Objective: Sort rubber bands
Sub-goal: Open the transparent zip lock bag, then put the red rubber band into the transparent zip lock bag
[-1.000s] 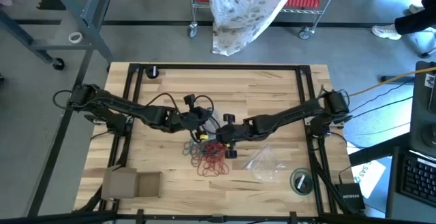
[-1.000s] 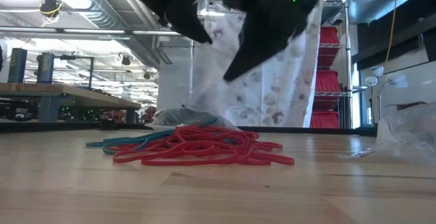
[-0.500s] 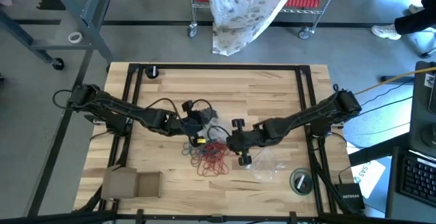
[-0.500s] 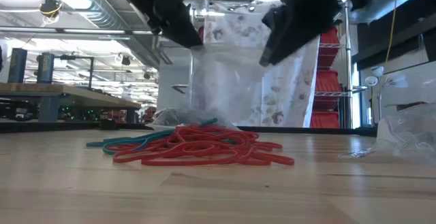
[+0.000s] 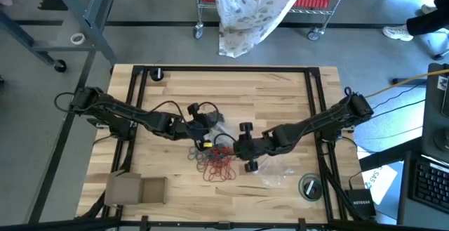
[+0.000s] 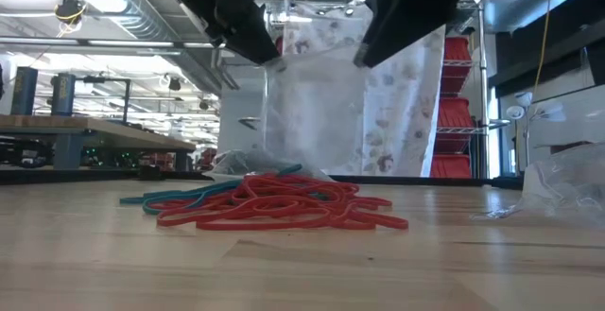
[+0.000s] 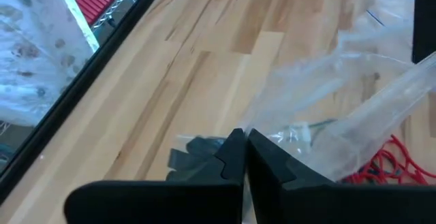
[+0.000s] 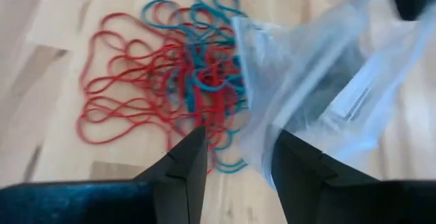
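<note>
A loose pile of red and teal rubber bands (image 5: 217, 162) (image 6: 265, 207) (image 8: 157, 81) lies on the wooden table near its middle. Above it hangs a clear plastic bag (image 6: 317, 112) (image 8: 320, 67). My left gripper (image 5: 205, 134) (image 6: 269, 56) (image 7: 244, 146) is shut on the bag. My right gripper (image 5: 230, 147) (image 6: 364, 58) (image 8: 238, 159) stands open over the pile's right side. It slants down at the bag's other upper corner. My left gripper pinches the bag's upper edge at one corner (image 7: 272, 139) between its two shut fingers, slanting down from the table's left. The bag hangs below the fingers as a flat sheet, clear of the pile. My right gripper has the bag's other upper corner (image 6: 359, 65) beside one finger (image 8: 300, 163). Whether finger and bag touch, I cannot tell.
A second clear bag (image 5: 277, 168) (image 6: 567, 183) lies right of the pile, with a round lid (image 5: 309, 186) beyond it. A cardboard box (image 5: 137, 189) sits at the near left. A dark grey clump (image 7: 194, 154) lies under clear plastic behind the pile.
My right gripper has drawn away from the left gripper, toward the table's right edge and upward. The clear bag, bunched between the two grippers before, now hangs spread out as a sheet between them. The pile has stayed where it was.
</note>
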